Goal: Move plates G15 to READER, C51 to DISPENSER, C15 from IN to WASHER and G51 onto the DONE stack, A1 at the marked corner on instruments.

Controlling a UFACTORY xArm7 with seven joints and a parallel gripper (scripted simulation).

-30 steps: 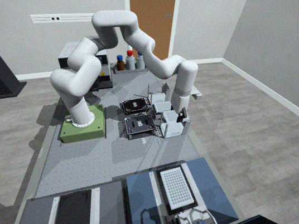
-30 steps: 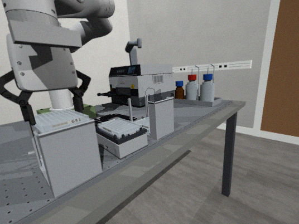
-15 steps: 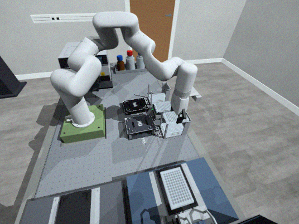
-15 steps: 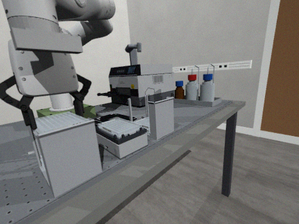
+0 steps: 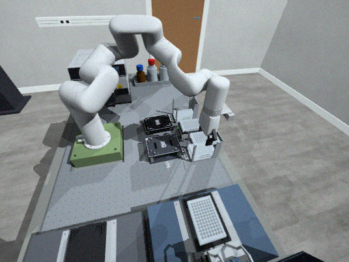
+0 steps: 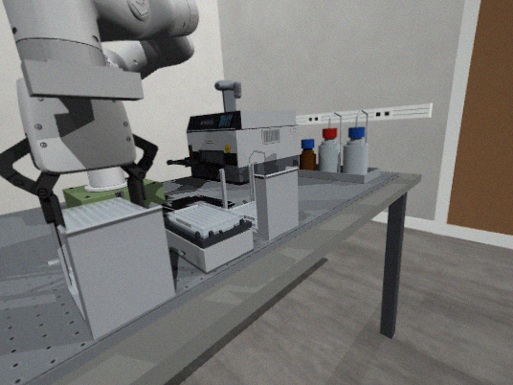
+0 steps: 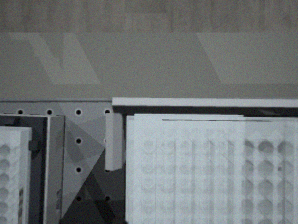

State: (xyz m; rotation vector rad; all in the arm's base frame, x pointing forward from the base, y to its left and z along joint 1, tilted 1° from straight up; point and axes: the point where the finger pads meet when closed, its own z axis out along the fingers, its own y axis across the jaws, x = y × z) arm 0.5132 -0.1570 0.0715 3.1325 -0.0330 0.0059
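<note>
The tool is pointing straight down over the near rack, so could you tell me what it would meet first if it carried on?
Probably the rack's contents; the tool already grips a plate at its mouth.

A lab, perforated bench [image 6: 335, 201], capped reagent bottles [image 6: 329, 150] beside a benchtop instrument [image 6: 239, 139], well plates [image 6: 201, 217] before it

White well plate [image 6: 98, 212] level atop the rack [image 6: 120, 268].
</note>
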